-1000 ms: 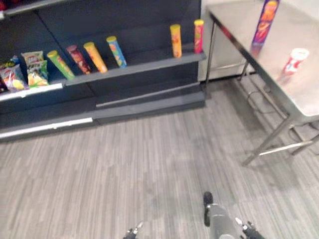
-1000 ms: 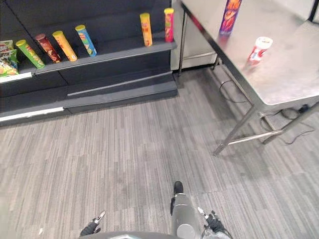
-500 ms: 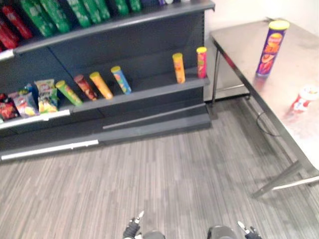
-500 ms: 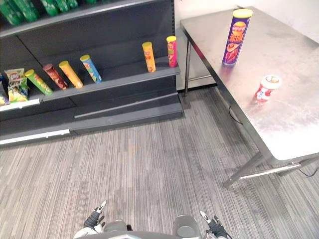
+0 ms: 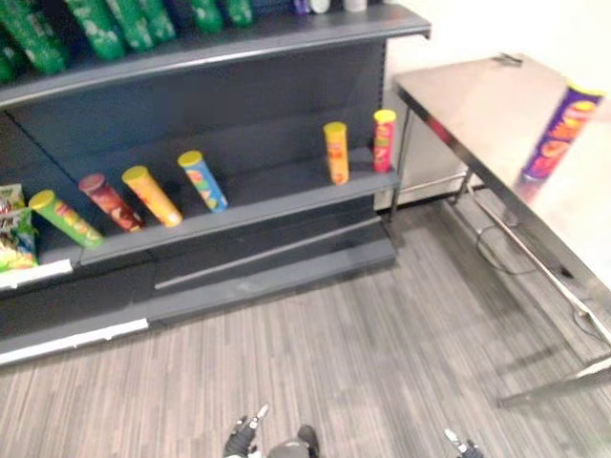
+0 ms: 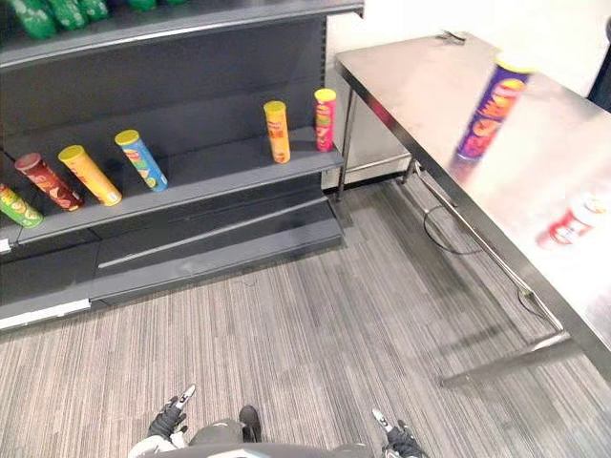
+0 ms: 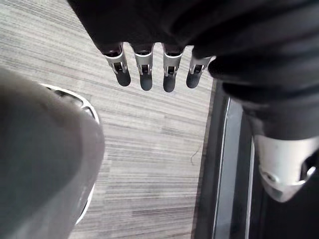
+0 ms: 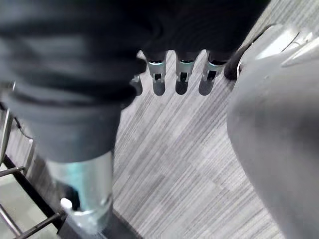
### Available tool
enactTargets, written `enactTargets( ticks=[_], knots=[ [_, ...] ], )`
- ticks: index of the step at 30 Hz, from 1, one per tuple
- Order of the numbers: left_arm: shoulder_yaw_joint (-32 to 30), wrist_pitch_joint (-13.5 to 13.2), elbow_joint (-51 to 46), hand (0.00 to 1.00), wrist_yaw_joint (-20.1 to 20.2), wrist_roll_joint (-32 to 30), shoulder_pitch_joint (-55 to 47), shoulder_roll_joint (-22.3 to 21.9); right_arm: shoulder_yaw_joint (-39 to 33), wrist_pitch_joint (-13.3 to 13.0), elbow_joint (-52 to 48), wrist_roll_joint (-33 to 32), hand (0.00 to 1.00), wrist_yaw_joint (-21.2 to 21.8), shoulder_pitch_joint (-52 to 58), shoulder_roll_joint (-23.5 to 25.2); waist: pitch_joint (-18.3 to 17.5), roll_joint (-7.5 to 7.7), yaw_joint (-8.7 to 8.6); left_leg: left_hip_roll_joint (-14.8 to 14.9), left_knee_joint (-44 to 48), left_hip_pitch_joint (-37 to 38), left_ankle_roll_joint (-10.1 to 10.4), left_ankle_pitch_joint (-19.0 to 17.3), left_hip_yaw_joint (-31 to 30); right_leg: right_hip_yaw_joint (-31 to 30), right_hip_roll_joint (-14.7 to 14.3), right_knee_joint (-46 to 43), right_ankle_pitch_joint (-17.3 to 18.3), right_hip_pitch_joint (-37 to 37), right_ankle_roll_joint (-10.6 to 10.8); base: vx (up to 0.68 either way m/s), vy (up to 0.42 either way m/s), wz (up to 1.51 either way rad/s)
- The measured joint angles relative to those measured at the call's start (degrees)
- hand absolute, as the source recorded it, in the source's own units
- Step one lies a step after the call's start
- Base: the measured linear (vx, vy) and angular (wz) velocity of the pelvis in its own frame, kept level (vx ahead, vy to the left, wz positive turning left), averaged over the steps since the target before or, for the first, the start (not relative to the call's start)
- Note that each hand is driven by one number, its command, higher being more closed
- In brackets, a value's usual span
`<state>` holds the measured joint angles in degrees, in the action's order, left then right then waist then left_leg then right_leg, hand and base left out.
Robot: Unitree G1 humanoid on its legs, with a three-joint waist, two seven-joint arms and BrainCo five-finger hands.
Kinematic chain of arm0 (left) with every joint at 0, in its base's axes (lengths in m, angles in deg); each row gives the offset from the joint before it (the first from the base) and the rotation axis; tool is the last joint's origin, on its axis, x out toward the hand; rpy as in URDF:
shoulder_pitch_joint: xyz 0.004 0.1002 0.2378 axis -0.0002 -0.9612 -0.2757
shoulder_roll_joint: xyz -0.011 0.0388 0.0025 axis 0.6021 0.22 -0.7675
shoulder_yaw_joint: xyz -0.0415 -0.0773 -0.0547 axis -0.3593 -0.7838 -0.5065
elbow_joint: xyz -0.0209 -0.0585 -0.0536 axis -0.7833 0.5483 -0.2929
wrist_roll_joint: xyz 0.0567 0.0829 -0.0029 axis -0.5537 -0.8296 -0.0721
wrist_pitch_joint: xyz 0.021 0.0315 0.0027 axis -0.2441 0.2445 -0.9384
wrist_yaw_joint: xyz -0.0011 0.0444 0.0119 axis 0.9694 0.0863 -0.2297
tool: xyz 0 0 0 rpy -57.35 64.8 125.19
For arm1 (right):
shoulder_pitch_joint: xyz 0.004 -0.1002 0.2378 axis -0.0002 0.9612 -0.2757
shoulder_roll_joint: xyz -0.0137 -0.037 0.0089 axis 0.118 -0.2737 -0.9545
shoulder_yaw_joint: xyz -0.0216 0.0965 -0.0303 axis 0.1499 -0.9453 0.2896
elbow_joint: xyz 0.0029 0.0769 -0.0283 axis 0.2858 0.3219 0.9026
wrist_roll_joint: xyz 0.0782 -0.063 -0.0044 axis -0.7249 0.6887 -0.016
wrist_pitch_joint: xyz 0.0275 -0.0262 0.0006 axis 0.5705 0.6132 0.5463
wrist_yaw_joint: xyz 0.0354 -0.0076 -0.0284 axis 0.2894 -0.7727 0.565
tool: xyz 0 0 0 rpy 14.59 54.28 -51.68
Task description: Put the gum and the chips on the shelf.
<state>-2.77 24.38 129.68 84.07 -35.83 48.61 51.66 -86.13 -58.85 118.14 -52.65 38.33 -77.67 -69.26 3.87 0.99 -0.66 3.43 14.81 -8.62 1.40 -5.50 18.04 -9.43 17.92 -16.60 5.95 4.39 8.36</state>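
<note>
I can read no print anywhere. The cans [image 6: 277, 132] along the shelf [image 6: 220, 176] edge and the purple can [image 6: 490, 107] on the surface [image 6: 430, 86] carry lettering too blurred to make out.

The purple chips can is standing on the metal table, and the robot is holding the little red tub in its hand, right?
Not quite: the purple chips can does stand on the metal table, but the little red tub sits on that table too, not in a hand, as the right eye view shows. The left hand and the right hand hang open and empty.
</note>
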Motion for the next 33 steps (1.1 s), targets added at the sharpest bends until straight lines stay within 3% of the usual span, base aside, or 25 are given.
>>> enactTargets(
  ticks=[1,2,3,4,6,7,8,10,11,12,13,14,16,17,24,26,27,29,30,31,33],
  knots=[
    [1.50,0.07,0.50,0.00,-0.05,-0.31,-0.60,0.04,0.11,-0.01,-0.06,0.00,0.00,0.06,0.05,-0.21,-1.42,-1.00,0.72,-0.36,-1.62,1.92,-0.88,-0.57,0.94,-1.82,-0.45,-4.88,-2.95,-3.01,-0.09,0.34,0.231,-0.51],
    [2.17,0.11,0.53,0.00,-0.05,-0.59,-0.65,0.08,0.12,-0.02,-0.27,0.00,0.00,0.08,0.05,-0.18,-1.85,-1.37,0.74,-0.57,-2.48,2.87,-1.02,-0.65,1.68,-2.43,-0.58,-7.74,-4.46,-4.52,-0.11,0.37,0.239,-0.42],
    [4.51,0.26,0.59,0.00,-0.05,-0.69,-0.63,0.14,0.44,0.00,-0.52,0.00,0.00,0.23,0.02,-0.05,-1.76,-1.93,0.53,-0.92,-3.87,5.62,-2.42,-1.50,2.35,-2.66,-1.23,-15.83,-6.91,-7.56,0.51,0.34,0.176,-0.24],
    [5.45,0.34,0.58,0.00,-0.07,-0.68,-0.47,0.16,0.47,0.05,-0.52,-0.01,0.00,0.44,0.01,0.11,-1.14,-2.34,0.55,-1.05,-4.93,7.43,-3.15,-2.04,2.79,-2.02,-1.97,-20.87,-6.68,-9.35,0.57,0.31,0.140,-0.25],
    [5.94,0.67,0.52,0.00,-0.12,-1.44,-0.35,0.53,0.77,0.04,-0.99,-0.15,0.00,0.49,-0.86,0.01,-0.20,-2.40,0.48,-1.41,-8.36,12.24,-3.52,-2.35,3.46,2.84,-2.65,-30.83,-2.82,-13.31,-2.20,0.19,0.025,-0.25],
    [6.80,0.80,0.51,0.00,-0.14,-2.48,-0.31,0.63,2.96,-0.04,-2.56,-0.21,0.00,0.31,-0.88,-0.37,0.36,-2.59,-0.11,-1.41,-10.59,15.41,-3.49,-2.36,3.66,9.70,-1.95,-35.24,2.29,-15.78,-4.82,0.23,-0.024,-0.20],
    [7.66,0.88,0.64,0.00,-0.12,-2.55,-0.37,0.61,4.99,-0.23,-3.86,-0.67,0.00,0.34,-1.00,-0.64,0.67,-2.93,-0.81,-0.65,-11.53,17.44,-3.44,-2.33,4.24,16.12,-1.43,-36.33,6.06,-17.99,-5.65,0.23,-0.045,-0.16],
    [7.64,0.89,0.89,0.00,-0.05,-2.67,-0.34,0.49,6.98,-0.60,-5.43,-1.86,0.00,-0.13,-1.09,-0.71,0.93,-2.83,-0.84,0.76,-11.00,18.48,-3.32,-2.34,5.59,23.21,-1.87,-29.70,8.03,-20.89,-5.69,0.21,-0.130,-0.26],
    [7.27,0.79,0.65,0.00,0.02,-2.62,-0.28,0.84,8.34,-0.66,-6.63,-2.04,0.00,-0.01,-1.08,-0.54,1.18,-1.47,-0.80,0.68,-10.55,19.02,-1.61,-2.75,6.65,27.78,-2.16,-17.79,3.63,-21.12,-4.90,0.22,-0.199,-0.35],
    [7.05,0.78,0.45,0.00,0.01,-2.74,-0.02,1.54,9.34,-0.77,-6.96,-2.39,0.00,0.15,-0.81,-0.53,1.26,-0.34,-0.71,-0.22,-10.60,19.43,-0.16,-3.35,6.77,30.33,-2.17,-13.91,2.27,-20.93,-7.25,0.24,-0.208,-0.61],
    [6.35,1.15,1.45,0.00,-0.11,-2.85,0.74,0.07,9.72,-0.83,-6.92,-2.84,0.00,0.56,-2.27,-1.28,1.68,-2.79,-0.64,2.37,-11.13,19.58,2.55,-4.78,7.82,32.18,-5.42,-9.78,3.00,-18.95,-8.56,0.24,-0.174,-0.64],
    [6.48,1.32,2.33,0.00,0.08,-4.13,0.86,-1.43,10.39,-1.26,-7.19,-4.00,0.00,0.70,-3.32,-2.04,2.18,-4.46,-1.45,4.01,-11.33,18.96,3.18,-4.63,8.75,33.43,-7.71,-6.98,2.08,-18.47,-9.34,0.26,-0.175,-0.56],
    [6.39,1.21,2.35,0.00,0.09,-4.98,1.21,-2.87,10.87,-1.36,-6.86,-4.03,0.00,0.93,-3.21,-2.70,2.69,-5.47,-2.14,5.06,-12.58,19.85,4.21,-3.98,9.45,34.92,-8.95,-6.71,2.09,-18.43,-9.39,0.18,-0.145,-0.16],
    [6.33,1.25,2.37,0.00,0.17,-5.10,1.68,-2.81,11.36,-1.22,-6.63,-4.04,0.00,0.98,-3.13,-2.81,3.14,-5.33,-1.96,5.66,-12.88,20.32,4.82,-3.55,9.98,37.80,-8.95,-7.69,2.28,-18.69,-9.71,0.12,-0.136,-0.20],
    [5.31,1.73,2.14,0.00,0.09,-5.16,2.01,-2.05,13.05,-0.88,-6.84,-4.21,0.00,1.88,-2.81,-2.56,4.52,-3.62,-2.35,4.27,-12.83,21.81,5.11,-3.88,14.21,42.85,-6.77,-6.54,5.08,-18.13,-11.31,-0.02,-0.020,-0.24],
    [5.08,2.35,1.95,0.00,0.01,-5.14,2.81,-2.20,12.87,-0.86,-7.14,-4.90,0.00,1.89,-2.41,-3.02,4.36,-4.72,-2.49,5.63,-12.80,21.61,5.51,-8.05,16.85,44.30,-6.59,-8.08,5.43,-18.61,-11.67,-0.06,0.048,-0.27],
    [5.04,2.58,2.03,0.00,0.03,-5.13,3.16,-2.02,12.82,-0.67,-7.36,-6.12,0.00,1.83,-2.39,-2.94,4.52,-4.09,-2.45,6.09,-11.03,21.07,6.33,-10.00,18.57,44.04,-6.21,-10.50,6.95,-20.12,-11.84,-0.01,-0.037,-0.33],
    [4.56,2.58,2.03,0.00,-0.10,-5.02,3.15,-2.13,12.83,-0.62,-7.48,-6.31,0.00,1.78,-1.90,-3.02,4.51,-4.16,-2.37,6.48,-7.29,20.75,7.47,-9.64,19.68,43.67,-6.02,-11.11,7.58,-20.52,-12.14,0.08,-0.026,-0.52],
    [4.02,2.57,1.93,0.00,-0.07,-5.00,3.24,-1.33,12.94,-0.59,-7.39,-6.36,0.00,1.76,-1.97,-2.85,4.43,-3.20,-2.47,8.62,3.56,17.88,8.47,-8.06,20.73,40.90,-6.02,-11.50,7.66,-21.15,-12.08,0.14,-0.044,-0.72],
    [3.92,2.57,1.88,0.00,-0.29,-4.84,3.26,-1.40,12.96,-0.60,-7.40,-6.41,0.00,1.76,-1.92,-3.26,4.49,-3.25,-2.51,9.71,8.58,16.92,7.96,-7.30,20.76,39.53,-6.16,-11.53,7.62,-20.96,-12.12,0.27,-0.109,-1.17],
    [3.22,2.49,0.85,0.00,-0.70,-4.42,2.63,-2.38,13.64,-0.58,-6.84,-6.44,0.00,1.69,-1.93,-5.02,4.95,-4.32,-2.15,13.90,24.20,13.96,4.55,-1.36,19.67,33.24,-8.85,-11.02,7.70,-19.44,-12.80,0.28,-0.054,-1.55]
  ],
)
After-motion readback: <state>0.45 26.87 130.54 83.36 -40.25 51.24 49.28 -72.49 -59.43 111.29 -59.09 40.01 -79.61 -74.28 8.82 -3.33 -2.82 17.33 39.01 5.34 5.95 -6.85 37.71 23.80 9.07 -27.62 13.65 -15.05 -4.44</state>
